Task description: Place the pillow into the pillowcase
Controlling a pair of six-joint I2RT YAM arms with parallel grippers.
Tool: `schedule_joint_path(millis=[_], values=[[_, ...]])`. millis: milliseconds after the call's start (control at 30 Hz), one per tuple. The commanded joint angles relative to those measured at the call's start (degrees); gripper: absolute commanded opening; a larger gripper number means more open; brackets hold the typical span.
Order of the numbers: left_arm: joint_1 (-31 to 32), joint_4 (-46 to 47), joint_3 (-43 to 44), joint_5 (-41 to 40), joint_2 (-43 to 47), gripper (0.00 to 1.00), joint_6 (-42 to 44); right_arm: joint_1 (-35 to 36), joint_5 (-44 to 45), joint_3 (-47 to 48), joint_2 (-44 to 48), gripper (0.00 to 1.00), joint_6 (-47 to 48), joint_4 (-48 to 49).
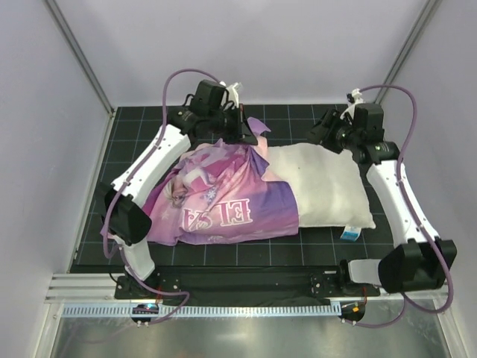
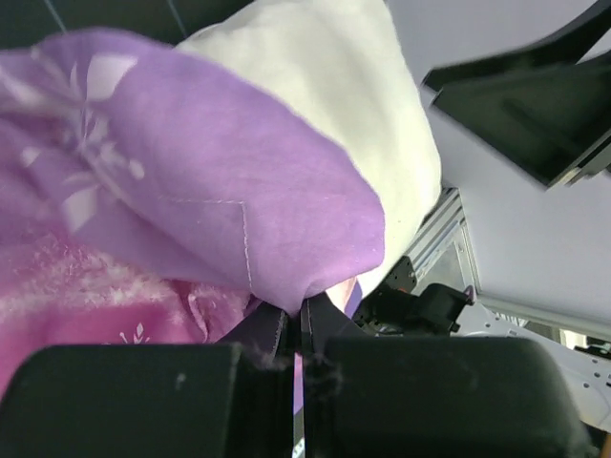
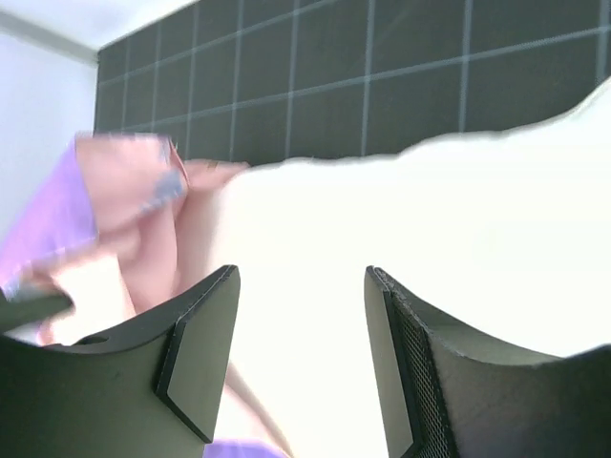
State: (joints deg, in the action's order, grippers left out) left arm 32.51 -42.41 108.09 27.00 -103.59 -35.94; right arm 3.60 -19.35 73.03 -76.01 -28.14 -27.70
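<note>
I see the pillow [image 1: 328, 190] lying across the black gridded mat [image 1: 298, 115], its left half inside the pillowcase [image 1: 216, 198] and its right half bare. My left gripper [image 1: 242, 133] sits at the pillowcase's far edge, jaws pinched tight on a fold of purple fabric. My right gripper [image 1: 322, 134] is over the far edge of the pillow's bare half, jaws parted and clamping nothing, the white fabric just ahead.

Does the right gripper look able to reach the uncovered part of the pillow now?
Probably yes. The right gripper hangs open close to the bare end of the pillow, with nothing between them; the pillowcase covers only the other end.
</note>
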Motion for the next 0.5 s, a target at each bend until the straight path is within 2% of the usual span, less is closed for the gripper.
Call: schedule_joint_path(millis=[0, 67, 133, 267, 367, 400, 467], values=[[1.24, -3.46, 5.28, -1.60, 2.96, 0.00, 4.48, 1.15, 0.01, -6.22, 6.10, 0.61, 1.68, 0.89], [1.24, -4.60, 6.86, -1.34, 2.26, 0.00, 5.61, 1.06, 0.28, -11.32, 9.37, 0.64, 1.34, 3.25], [1.24, -6.54, 9.67, -1.08, 1.12, 0.00, 6.32, 1.15, -3.92, -14.75, 10.88, 0.64, 0.99, 4.75], [1.33, -7.16, 13.01, 0.68, -0.91, 0.00, 6.07, 1.15, -3.33, -17.04, 7.11, 0.56, 0.46, 6.78], [2.90, -5.58, 14.86, -0.19, -3.18, 0.00, 5.01, 1.15, -5.68, -21.43, 3.33, 0.38, -1.99, 12.55], [3.78, -4.70, 17.04, -1.24, -4.41, 0.00, 4.48, 2.19, -7.00, -24.84, 2.36, 0.26, -4.27, 15.20], [6.50, -3.64, 22.04, -1.61, -8.44, 0.00, 4.13, 4.04, -7.02, -27.76, -0.62, 0.16, -6.74, 21.62]])
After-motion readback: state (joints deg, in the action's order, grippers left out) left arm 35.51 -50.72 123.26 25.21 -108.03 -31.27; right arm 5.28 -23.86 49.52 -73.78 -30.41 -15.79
